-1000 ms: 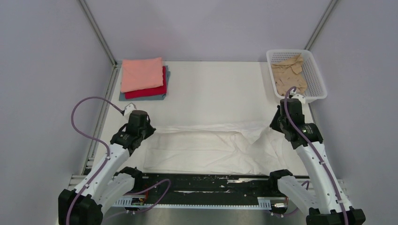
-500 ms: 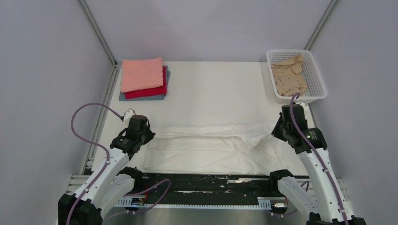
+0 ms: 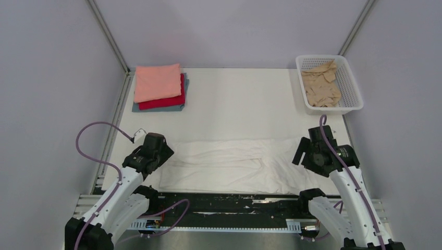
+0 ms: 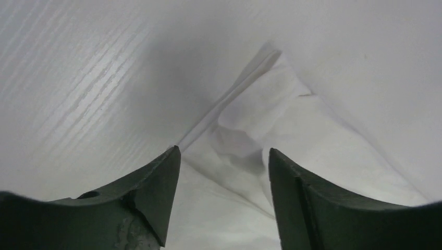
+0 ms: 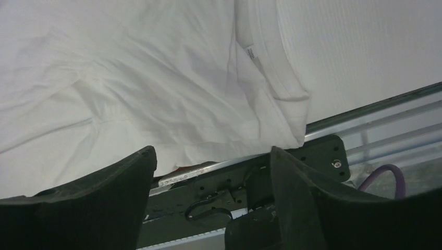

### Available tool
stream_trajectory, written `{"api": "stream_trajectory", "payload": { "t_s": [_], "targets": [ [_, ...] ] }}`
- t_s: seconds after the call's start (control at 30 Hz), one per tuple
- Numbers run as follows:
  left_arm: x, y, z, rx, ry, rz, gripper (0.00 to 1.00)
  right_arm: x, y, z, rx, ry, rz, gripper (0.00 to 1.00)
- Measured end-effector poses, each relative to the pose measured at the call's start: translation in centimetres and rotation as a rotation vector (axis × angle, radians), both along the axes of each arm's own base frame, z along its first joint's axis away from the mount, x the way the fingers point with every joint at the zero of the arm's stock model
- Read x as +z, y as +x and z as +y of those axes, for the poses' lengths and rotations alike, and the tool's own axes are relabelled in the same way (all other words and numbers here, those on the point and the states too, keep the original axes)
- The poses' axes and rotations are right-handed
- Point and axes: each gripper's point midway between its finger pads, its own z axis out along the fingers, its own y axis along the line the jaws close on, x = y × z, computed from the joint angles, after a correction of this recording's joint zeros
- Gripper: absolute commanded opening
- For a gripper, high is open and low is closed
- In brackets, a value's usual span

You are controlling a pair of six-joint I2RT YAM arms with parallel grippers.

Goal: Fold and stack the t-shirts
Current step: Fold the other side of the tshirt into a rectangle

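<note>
A large white t-shirt (image 3: 234, 164) lies folded into a long band across the near part of the table. My left gripper (image 3: 166, 152) hovers open at its left end; in the left wrist view a folded corner of the white shirt (image 4: 271, 120) shows between and beyond the spread fingers (image 4: 156, 192). My right gripper (image 3: 301, 153) stands open over the shirt's right end, where the right wrist view shows the cloth (image 5: 156, 78) and its collar with a label (image 5: 271, 62). Salmon-pink (image 3: 156, 82), red (image 3: 169, 100) and grey-blue (image 3: 156, 108) folded shirts are stacked at the back left.
A white lattice basket (image 3: 354, 88) at the back right holds a crumpled tan shirt (image 3: 320, 86). The table's black near rail (image 3: 229, 202) runs just below the white shirt; it shows under the right fingers as a black rail (image 5: 234, 182).
Both grippers pulled the white shirt's far edge toward the near side, then opened and let go. The raised bulge at the right end now lies flat.
</note>
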Motion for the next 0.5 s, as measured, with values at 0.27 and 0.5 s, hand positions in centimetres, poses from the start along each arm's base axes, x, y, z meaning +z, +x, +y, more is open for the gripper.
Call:
{"api": "stream_trajectory", "payload": {
  "t_s": [0.27, 0.5],
  "targets": [
    [2.6, 0.8, -0.1, -0.014, -0.014, -0.102, 1.0, 2.4, 0.1, -0.7, -0.019, -0.024, -0.078, 1.0],
    [4.2, 4.8, -6.5, -0.295, -0.15, -0.132, 1.0, -1.4, 3.9, 5.2, 0.101, 0.255, -0.131, 1.0]
  ]
}}
